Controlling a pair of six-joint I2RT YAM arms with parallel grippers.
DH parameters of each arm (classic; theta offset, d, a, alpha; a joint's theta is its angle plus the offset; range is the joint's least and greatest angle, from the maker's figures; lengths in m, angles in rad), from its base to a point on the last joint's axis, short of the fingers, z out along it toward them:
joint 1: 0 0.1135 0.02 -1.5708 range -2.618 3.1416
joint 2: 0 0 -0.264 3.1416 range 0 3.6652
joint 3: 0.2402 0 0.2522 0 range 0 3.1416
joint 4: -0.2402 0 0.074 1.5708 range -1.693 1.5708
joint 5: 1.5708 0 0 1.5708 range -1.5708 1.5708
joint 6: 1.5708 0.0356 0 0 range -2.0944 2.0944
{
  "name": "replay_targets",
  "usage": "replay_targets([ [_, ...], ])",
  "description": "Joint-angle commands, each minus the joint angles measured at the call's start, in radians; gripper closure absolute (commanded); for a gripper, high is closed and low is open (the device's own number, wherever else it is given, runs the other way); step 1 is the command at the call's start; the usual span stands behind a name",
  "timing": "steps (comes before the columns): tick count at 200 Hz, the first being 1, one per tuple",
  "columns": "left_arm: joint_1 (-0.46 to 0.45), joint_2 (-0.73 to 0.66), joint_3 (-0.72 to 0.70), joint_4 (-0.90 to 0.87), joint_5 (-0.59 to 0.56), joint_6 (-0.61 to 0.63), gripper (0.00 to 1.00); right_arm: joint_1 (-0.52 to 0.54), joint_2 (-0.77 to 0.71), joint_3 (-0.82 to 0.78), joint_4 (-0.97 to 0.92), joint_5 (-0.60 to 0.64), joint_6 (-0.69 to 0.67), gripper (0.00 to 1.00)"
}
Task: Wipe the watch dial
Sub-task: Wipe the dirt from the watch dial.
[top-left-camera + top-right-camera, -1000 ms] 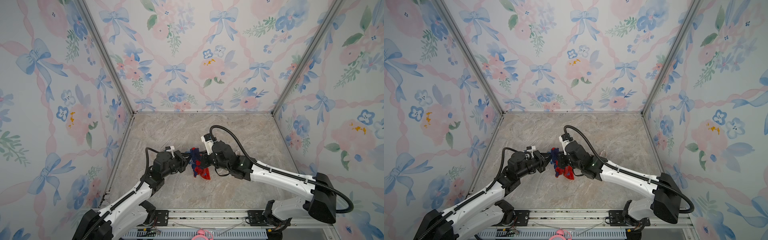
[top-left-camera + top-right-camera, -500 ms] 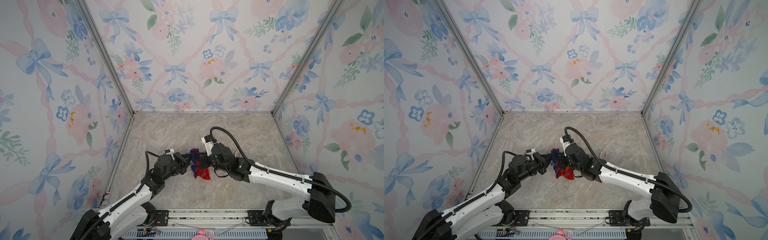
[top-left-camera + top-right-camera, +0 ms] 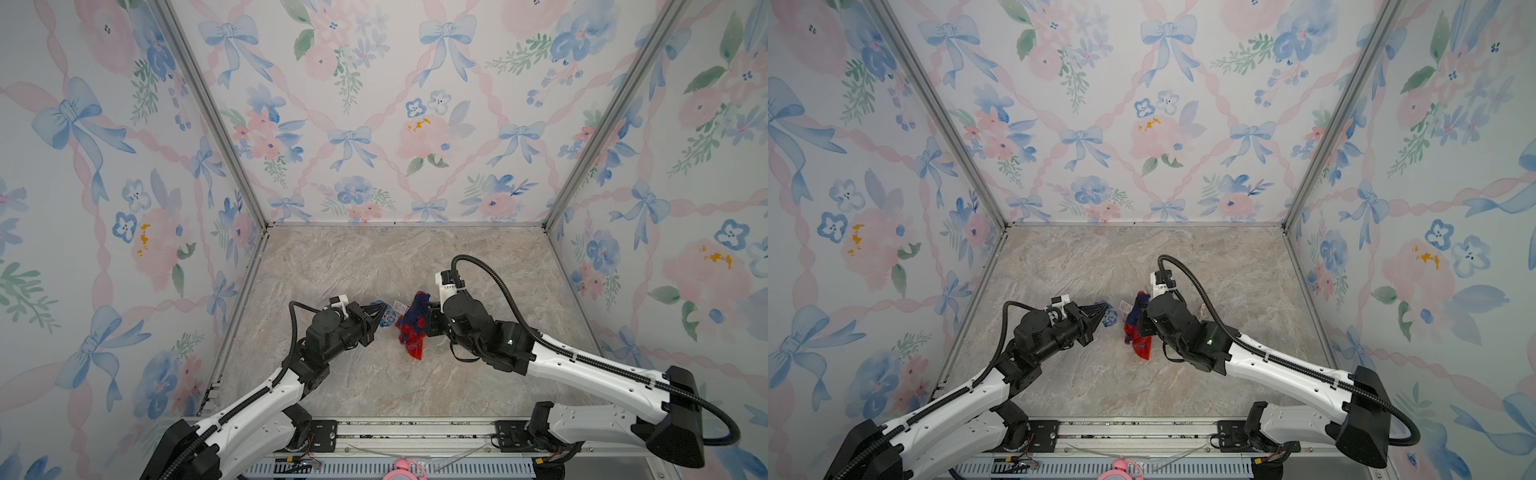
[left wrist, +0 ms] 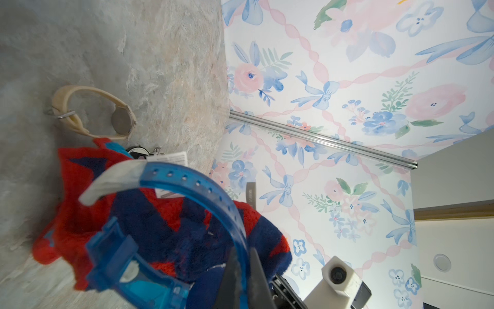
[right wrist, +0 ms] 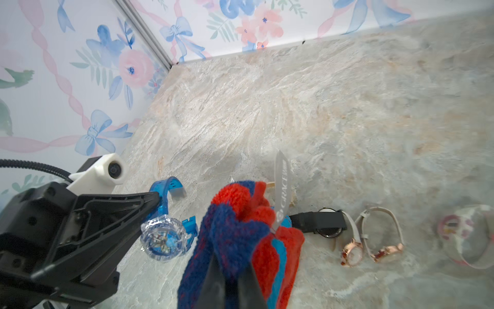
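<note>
A translucent blue watch (image 3: 386,316) hangs well above the table, and my left gripper (image 4: 242,258) is shut on its strap (image 4: 203,187). Its round clear dial (image 5: 163,238) faces my right wrist camera, uncovered. My right gripper (image 5: 231,270) is shut on a bunched red and blue fuzzy cloth (image 5: 240,227). In both top views the cloth (image 3: 413,328) (image 3: 1138,332) hangs right of the watch (image 3: 1109,316) with a small gap between them. The left gripper (image 3: 379,314) points at the cloth from the left.
Other watches lie on the marble table (image 3: 374,266) right of the cloth: a black one (image 5: 324,223), two rose-gold ones (image 5: 352,252) (image 5: 387,250), a pink-white one (image 5: 465,235), a beige one (image 4: 121,121). Flowered walls (image 3: 353,124) close in three sides.
My right arm has drawn back to the right, taking the cloth off the watch and opening a gap. The left arm has hardly moved and still holds the watch.
</note>
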State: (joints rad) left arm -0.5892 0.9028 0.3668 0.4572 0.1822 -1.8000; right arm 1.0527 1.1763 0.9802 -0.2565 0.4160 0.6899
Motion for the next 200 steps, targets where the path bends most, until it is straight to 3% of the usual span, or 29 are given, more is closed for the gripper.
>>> replay_targets([
  [1, 0.016, -0.009, 0.017, 0.021, 0.028, 0.017, 1.0, 0.047, -0.005, 0.023, -0.093, 0.065, 0.066, 1.0],
  [47, 0.024, 0.017, 0.047, 0.015, 0.071, 0.081, 1.0, 0.003, 0.057, -0.045, 0.142, -0.163, 0.061, 1.0],
  [132, -0.002, 0.034, 0.047, 0.014, 0.039, 0.102, 1.0, -0.003, 0.157, 0.004, 0.226, -0.249, 0.051, 1.0],
  [200, -0.044, 0.036, 0.051, 0.012, 0.017, 0.105, 1.0, -0.011, 0.229, 0.056, 0.204, -0.251, 0.05, 1.0],
])
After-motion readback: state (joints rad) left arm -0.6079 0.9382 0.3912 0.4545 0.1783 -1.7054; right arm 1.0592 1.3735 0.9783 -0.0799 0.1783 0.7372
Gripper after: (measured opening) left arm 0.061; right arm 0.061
